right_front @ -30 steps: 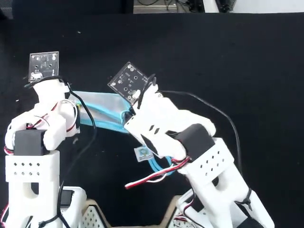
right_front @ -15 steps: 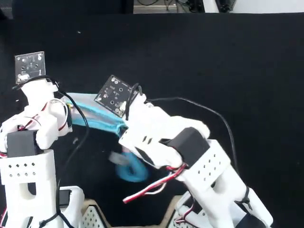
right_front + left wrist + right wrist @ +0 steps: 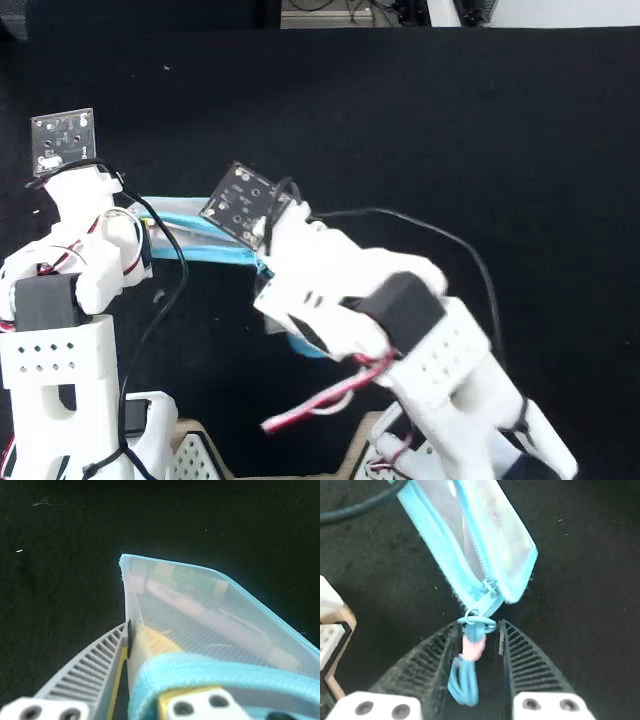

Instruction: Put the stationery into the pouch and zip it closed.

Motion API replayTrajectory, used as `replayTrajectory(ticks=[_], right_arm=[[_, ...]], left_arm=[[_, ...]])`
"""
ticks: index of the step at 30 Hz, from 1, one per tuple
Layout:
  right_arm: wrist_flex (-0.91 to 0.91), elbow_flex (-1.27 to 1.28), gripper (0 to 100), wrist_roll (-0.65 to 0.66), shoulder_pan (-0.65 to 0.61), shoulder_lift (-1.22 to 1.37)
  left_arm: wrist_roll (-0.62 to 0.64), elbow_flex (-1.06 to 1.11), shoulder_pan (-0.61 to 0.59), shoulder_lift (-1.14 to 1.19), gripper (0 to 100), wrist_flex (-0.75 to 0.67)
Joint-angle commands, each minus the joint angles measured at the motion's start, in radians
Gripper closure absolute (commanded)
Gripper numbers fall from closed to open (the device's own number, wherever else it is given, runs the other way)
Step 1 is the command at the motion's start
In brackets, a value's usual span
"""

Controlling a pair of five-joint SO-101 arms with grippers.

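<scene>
The pouch (image 3: 200,235) spans between the two arms over the black surface (image 3: 450,130), with pale stationery (image 3: 200,615) showing through its mesh side. The left pincer (image 3: 131,645) is clamped on one end of the pouch, just by the blue zip band. At the opposite end, where the zip slider (image 3: 489,587) sits at the pouch's corner, the right pincer (image 3: 479,627) stands slightly apart, with the slider's blue cord (image 3: 465,675) lying between its fingers.

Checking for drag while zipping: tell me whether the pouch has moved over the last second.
Yes. In the high view the pouch has shifted left against the fixed base at the bottom.
</scene>
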Motion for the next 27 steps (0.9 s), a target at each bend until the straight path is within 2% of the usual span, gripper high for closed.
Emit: replayTrajectory(ticks=[1,4,8,14,20,27], right_arm=[[-0.002,0.010,87.8,0.002,-0.028,-0.145],[-0.037,0.116,87.5,0.002,-0.032,-0.255],[-0.180,0.329,87.1,-0.040,-0.031,-0.397],[-0.382,0.578,76.7,-0.126,-0.058,-0.572],[-0.580,0.746,79.8,-0.126,-0.055,-0.648],[-0.684,0.803,79.7,-0.204,-0.052,-0.651]], left_arm=[[-0.008,-0.015,-0.016,-0.015,97,-0.003],[-0.008,-0.015,-0.016,-0.015,97,-0.005],[-0.008,-0.015,-0.016,-0.015,97,-0.005],[-0.008,-0.015,-0.016,-0.015,97,-0.005],[-0.008,-0.015,-0.016,-0.015,97,-0.005],[-0.008,-0.015,-0.016,-0.015,97,-0.005]])
